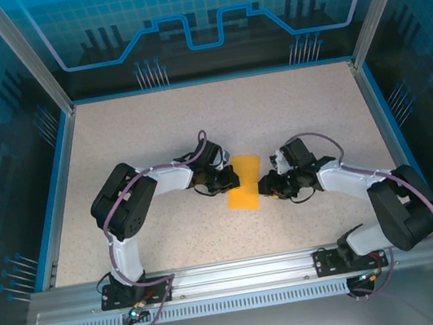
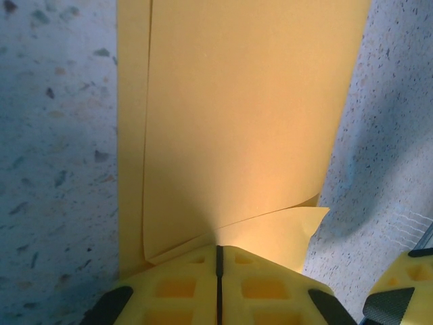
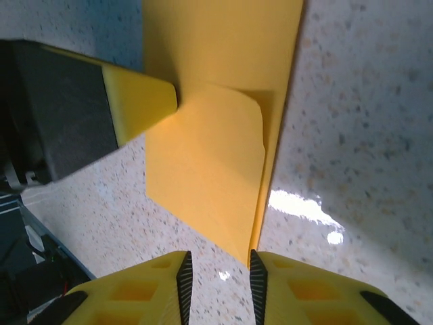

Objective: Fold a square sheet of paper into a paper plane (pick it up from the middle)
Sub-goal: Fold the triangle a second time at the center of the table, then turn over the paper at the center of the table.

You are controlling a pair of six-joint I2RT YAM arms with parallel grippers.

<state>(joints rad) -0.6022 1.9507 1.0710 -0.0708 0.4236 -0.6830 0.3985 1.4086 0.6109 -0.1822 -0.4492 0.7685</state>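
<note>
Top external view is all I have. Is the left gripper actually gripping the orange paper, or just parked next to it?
Observer: Gripping. In the left wrist view the left gripper is shut on the near edge of the paper.
Operator: Is that a single layer, or folded?
Observer: Folded. A second layer's edge shows along one side, and a corner near the fingers curls up.
Operator: And the right gripper?
Observer: In the right wrist view the right gripper has its jaws apart. A corner of the paper lies just ahead of the gap, not pinched.
</note>
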